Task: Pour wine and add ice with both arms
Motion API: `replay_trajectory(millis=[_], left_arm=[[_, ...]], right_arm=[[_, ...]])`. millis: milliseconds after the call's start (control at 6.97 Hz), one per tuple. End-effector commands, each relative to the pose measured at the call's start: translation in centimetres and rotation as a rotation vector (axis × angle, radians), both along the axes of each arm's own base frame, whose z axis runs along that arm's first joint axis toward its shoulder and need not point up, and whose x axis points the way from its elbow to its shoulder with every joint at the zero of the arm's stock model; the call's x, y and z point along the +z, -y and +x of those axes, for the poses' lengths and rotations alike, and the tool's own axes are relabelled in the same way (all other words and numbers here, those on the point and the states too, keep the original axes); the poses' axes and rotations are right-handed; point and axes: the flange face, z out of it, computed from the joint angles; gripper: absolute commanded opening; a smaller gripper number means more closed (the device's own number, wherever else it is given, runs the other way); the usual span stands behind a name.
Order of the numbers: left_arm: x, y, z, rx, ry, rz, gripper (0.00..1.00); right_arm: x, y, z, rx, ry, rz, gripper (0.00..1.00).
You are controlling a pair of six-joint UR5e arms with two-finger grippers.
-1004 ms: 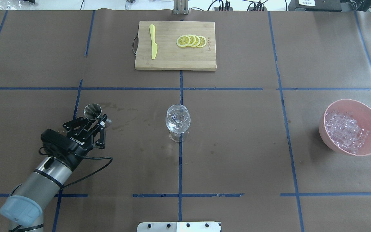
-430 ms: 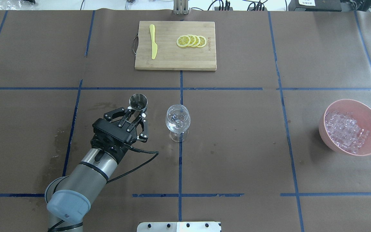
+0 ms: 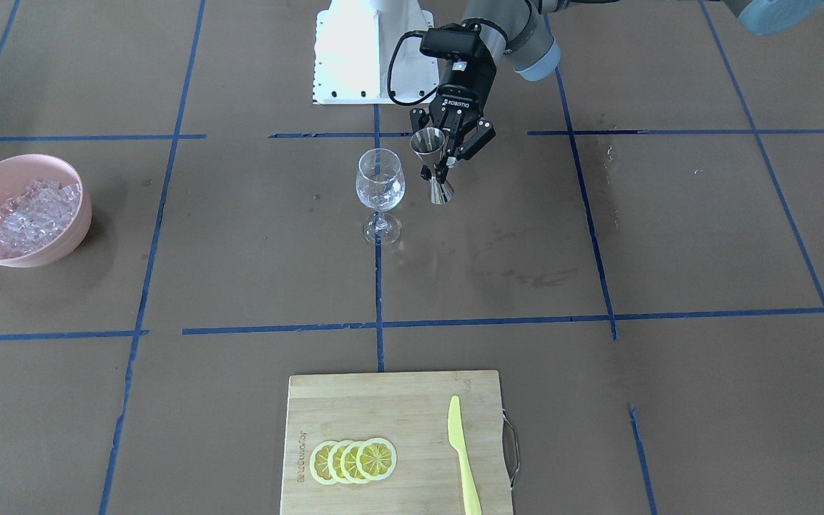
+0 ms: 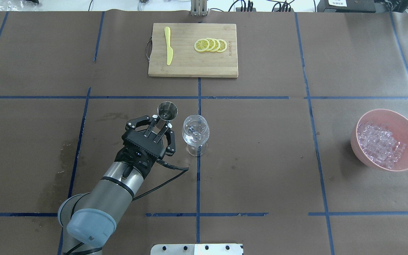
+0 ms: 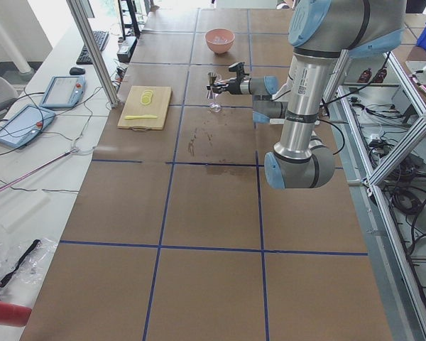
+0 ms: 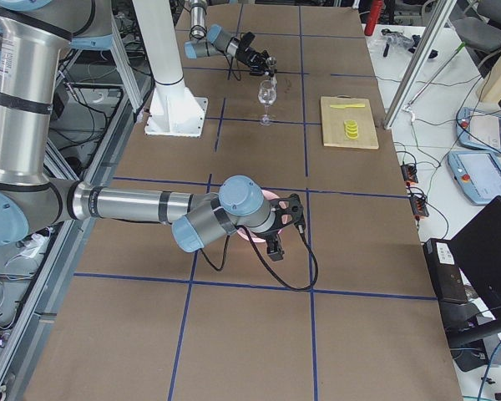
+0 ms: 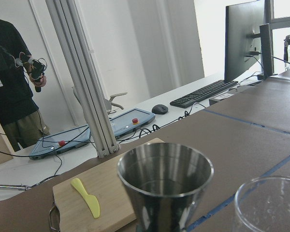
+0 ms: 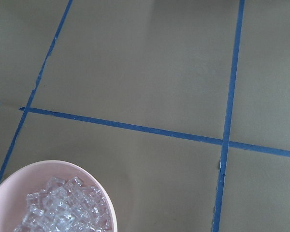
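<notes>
My left gripper [image 4: 162, 123] is shut on the waist of a steel jigger [image 4: 167, 109], held upright just left of the wine glass [image 4: 195, 132]. From the front, the jigger [image 3: 430, 146] hangs beside the glass [image 3: 380, 187], slightly above rim height. The left wrist view shows the jigger's mouth [image 7: 165, 186] and the glass rim [image 7: 268, 203]; I cannot tell whether it holds wine. Ice [image 4: 379, 141] fills a pink bowl [image 4: 402, 120] at the right. My right gripper [image 6: 277, 227] hovers by that bowl; open or shut, I cannot tell. Its wrist camera sees the ice [image 8: 63, 208].
A wooden cutting board [image 4: 190, 65] at the far middle carries a yellow knife [image 4: 168, 46] and lemon slices [image 4: 211, 45]. Damp stains [image 4: 62, 156] mark the brown paper on the left. A person [image 7: 12, 87] stands beyond the table's far edge.
My left arm has carried the jigger rightward from the table's left part to right beside the wine glass. The glass, bowl and board have not moved.
</notes>
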Motion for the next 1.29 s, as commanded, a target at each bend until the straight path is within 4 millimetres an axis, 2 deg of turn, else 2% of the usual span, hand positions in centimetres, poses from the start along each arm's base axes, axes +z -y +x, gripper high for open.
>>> replay_trajectory(millis=[0, 1147], left_arm=[[-1.6, 0.4, -0.1, -0.085, 0.208, 0.09, 0.0], [-3.3, 0.0, 0.7, -0.187, 0.795, 0.335, 0.0]], right_arm=[[0.1, 0.0, 0.0, 0.0, 0.0, -0.002, 1.0], [1.4, -0.2, 0.0, 0.0, 0.0, -0.028, 1.0]])
